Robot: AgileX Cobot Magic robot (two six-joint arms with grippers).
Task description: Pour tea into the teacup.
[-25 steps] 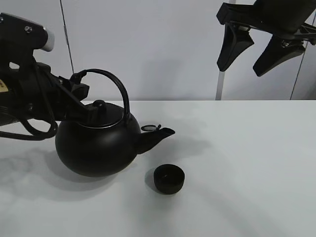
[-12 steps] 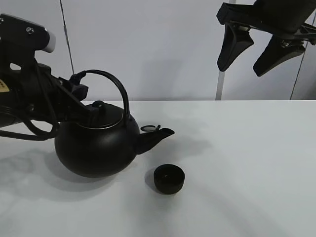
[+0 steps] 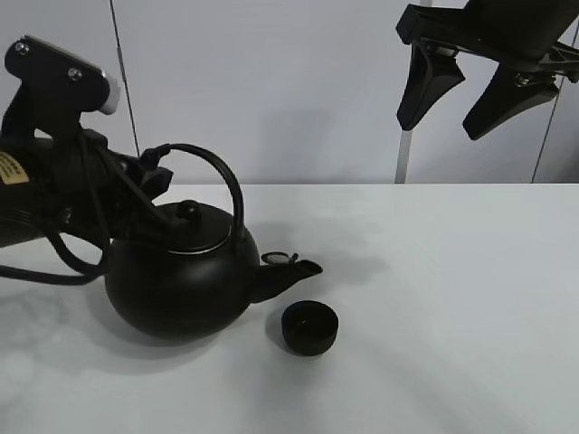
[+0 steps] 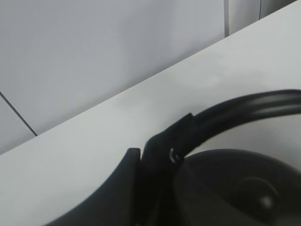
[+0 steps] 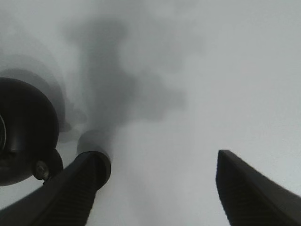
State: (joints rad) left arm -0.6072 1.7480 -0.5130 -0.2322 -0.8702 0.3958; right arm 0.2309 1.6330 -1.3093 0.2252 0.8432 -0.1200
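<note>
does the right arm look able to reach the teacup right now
Probably yes: the right tool hangs open above the table, with nothing between it and the teacup; the kettle spout only crowds the far side.

The left arm's boxy matte-black housing [image 3: 45, 172] carries a pale grey rounded cap [image 3: 105, 91] on its upper corner, two small silver screw heads [image 3: 71, 74] near that cap, and a yellow printed label [image 3: 7, 166] at the edge of the high view. A thick black cable [image 3: 68, 262] loops under the housing. The right pincer [image 3: 439, 127] has two matte-black wedge-shaped fingers [image 3: 427, 86] tapering to blunt tips, set on a black crossbar [image 3: 479, 32] with a small pale screw [image 3: 521, 80].
</note>
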